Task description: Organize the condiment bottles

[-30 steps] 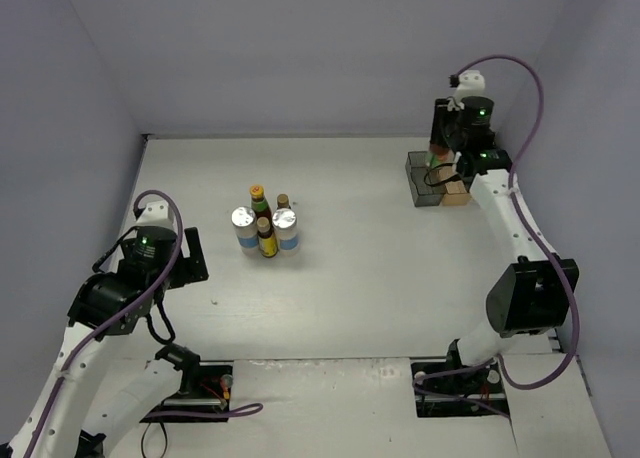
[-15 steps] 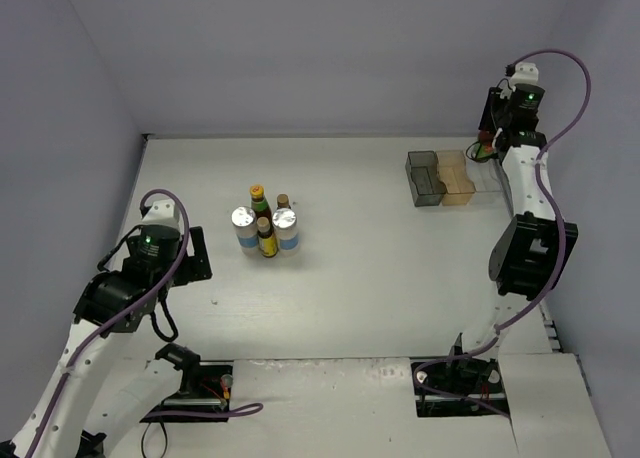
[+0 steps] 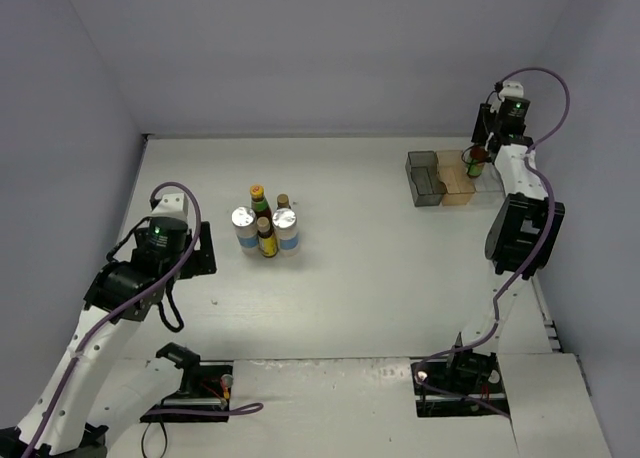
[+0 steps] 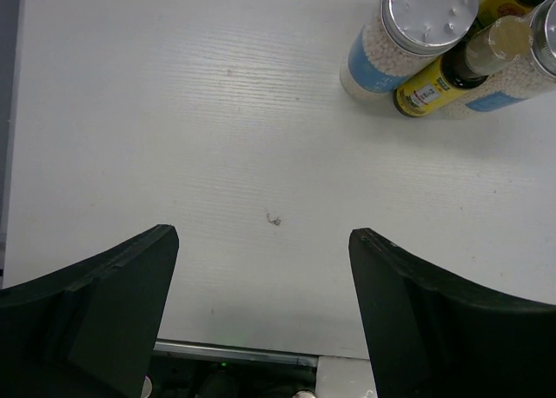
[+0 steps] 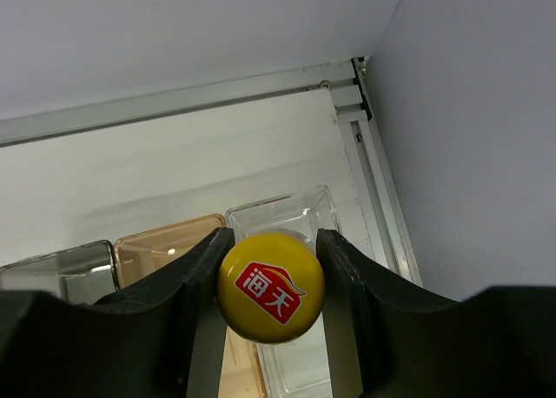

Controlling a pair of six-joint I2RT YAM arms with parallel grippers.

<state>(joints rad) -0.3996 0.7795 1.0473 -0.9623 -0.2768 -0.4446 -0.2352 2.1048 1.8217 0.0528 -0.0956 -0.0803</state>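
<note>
Five condiment bottles stand clustered mid-table: a dark yellow-capped bottle [image 3: 258, 198], two silver-lidded white jars [image 3: 243, 223] [image 3: 286, 225] and two small brown yellow-labelled bottles [image 3: 267, 238] [image 3: 283, 202]. My left gripper [image 3: 196, 252] is open and empty, to the left of the cluster. The left wrist view shows the near jar [image 4: 408, 29] and a brown bottle [image 4: 452, 68] ahead of the open gripper [image 4: 265, 311]. My right gripper [image 3: 478, 156] is shut on the second yellow-capped bottle [image 5: 270, 285], held upright over the tray's clear compartment [image 5: 287, 214].
The compartment tray stands at the back right, with a grey section [image 3: 422, 178], a tan section [image 3: 455, 181] and a clear one by the right wall. The back wall and the right wall are close to the right arm. A small speck [image 4: 274, 217] lies on the table.
My right gripper carried the yellow-capped bottle from over the grey and tan sections rightward to over the clear compartment. My left arm shifted slightly toward the bottle cluster.
</note>
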